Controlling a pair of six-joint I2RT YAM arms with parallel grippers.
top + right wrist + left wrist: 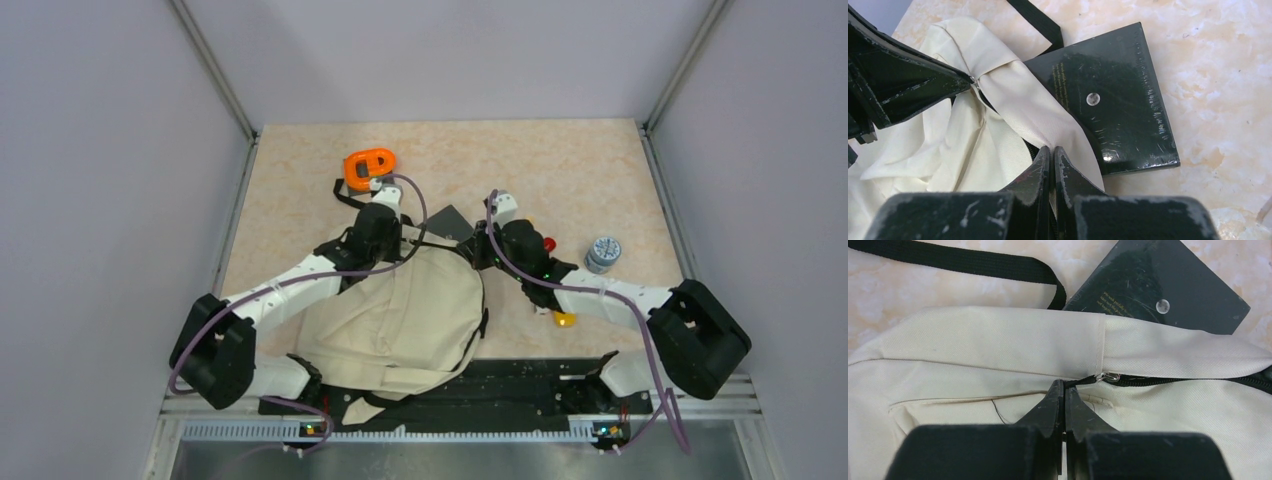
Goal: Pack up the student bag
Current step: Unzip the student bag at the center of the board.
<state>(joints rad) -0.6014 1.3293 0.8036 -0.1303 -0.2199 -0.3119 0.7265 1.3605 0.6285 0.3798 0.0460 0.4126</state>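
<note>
Top external view: bag (400, 320) lies on the table (560, 170) between the arms; left gripper (1064, 387) is pinched tight on its zip, right gripper (1050, 152) on its cloth; book (1108, 100) still outside, packing seemingly barely begun

Overhead looks down; close wrist views share bag (998, 340).

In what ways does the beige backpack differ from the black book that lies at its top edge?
Colour: the student bag is pale beige, while the book is black with small gold lettering. Form: the student bag is soft and creased; the book is flat, stiff and glossy. Size: the student bag is far larger than the book. Both lie on the table, and the student bag's fabric covers one edge of the book.
</note>
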